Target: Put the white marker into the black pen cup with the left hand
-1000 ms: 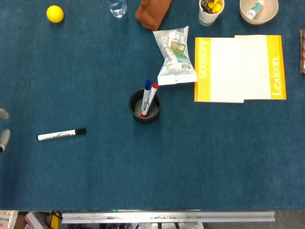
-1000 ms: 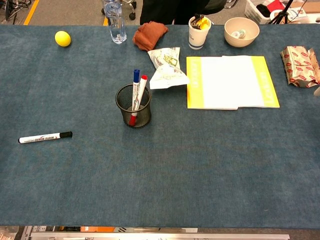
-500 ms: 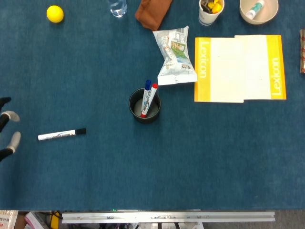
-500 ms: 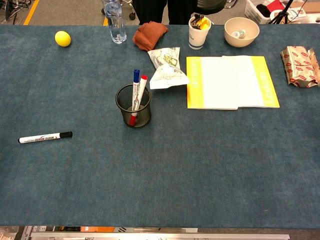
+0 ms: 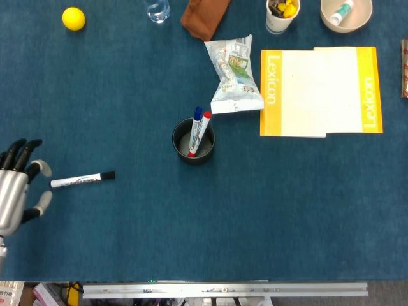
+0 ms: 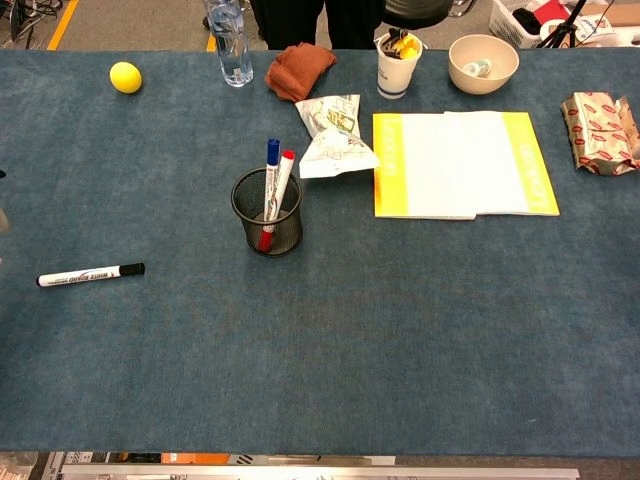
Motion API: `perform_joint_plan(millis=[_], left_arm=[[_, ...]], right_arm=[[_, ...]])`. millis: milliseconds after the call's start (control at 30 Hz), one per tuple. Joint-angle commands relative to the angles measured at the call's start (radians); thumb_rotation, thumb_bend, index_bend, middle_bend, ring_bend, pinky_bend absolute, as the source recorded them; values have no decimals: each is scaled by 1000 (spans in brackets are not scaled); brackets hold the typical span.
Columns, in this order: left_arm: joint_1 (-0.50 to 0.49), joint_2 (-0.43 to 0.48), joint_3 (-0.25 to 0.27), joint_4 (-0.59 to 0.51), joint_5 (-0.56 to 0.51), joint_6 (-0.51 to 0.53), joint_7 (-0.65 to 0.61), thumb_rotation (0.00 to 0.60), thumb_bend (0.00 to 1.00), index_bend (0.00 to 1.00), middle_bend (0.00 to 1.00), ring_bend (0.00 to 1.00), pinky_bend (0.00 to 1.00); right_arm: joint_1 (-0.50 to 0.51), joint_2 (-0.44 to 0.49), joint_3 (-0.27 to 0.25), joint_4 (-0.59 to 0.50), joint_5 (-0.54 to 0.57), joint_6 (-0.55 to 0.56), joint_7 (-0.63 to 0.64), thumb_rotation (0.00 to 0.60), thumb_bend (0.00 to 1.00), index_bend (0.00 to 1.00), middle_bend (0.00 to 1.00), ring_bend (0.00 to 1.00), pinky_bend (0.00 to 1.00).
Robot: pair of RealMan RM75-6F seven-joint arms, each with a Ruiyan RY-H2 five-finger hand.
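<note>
Spreading apart and grasping nothing, the fingers [image 5: 24, 152] of the left hand [image 5: 14, 191] sit at the frame's lower left, just left of the white marker [image 5: 83, 180] lying flat on the bench [image 5: 191, 223]; the black pen cup [image 5: 193, 141] stands mid-frame.

Yellow ball [image 5: 74, 18] upper left; water bottle [image 6: 228, 42] and brown cloth [image 5: 204, 16] top centre; snack bag [image 5: 233, 75] beside the yellow Lexicon notebook [image 5: 320, 92]; paper cup [image 5: 281, 15] and bowl [image 5: 346, 14] upper right.
</note>
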Motion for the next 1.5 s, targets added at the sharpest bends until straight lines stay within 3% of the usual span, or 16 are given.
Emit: perform_joint_plan(millis=[33,133,267,367,800,1167,1500], left_arm=[[-21,-15,-8,-43,-69,-64,73,600,247,429,108,89,201],[-36,-30,-19,-48,-100,-92,110,583,246,422,90,68,183],[-57,-58,-33,-32,-131,-120,143,498,244,389,66,52,158],[-70,-77,-41,-17,-152,-137,154,485,242,377,52,47,154],[-96,-128,-38,25,-216,-178,222,486,242,377,43,44,154],[-120,-205,-32,91,-219,-203,215,574,243,380,43,43,154],[-154,-245,-55,96,-294,-244,264,585,242,397,43,43,154]], right_arm=[[-4,7,2,-10,6,4,-7,600,61,339,317,253,314],[-10,16,5,-23,10,13,-16,600,61,340,317,253,315],[-19,25,6,-40,12,27,-27,600,61,339,317,253,314],[-22,28,6,-45,15,27,-32,600,60,340,318,253,314],[-26,34,7,-52,22,19,-36,600,60,339,317,253,315],[-27,35,9,-52,26,14,-36,600,61,340,317,253,314],[-27,36,11,-55,33,7,-39,600,61,339,317,253,315]])
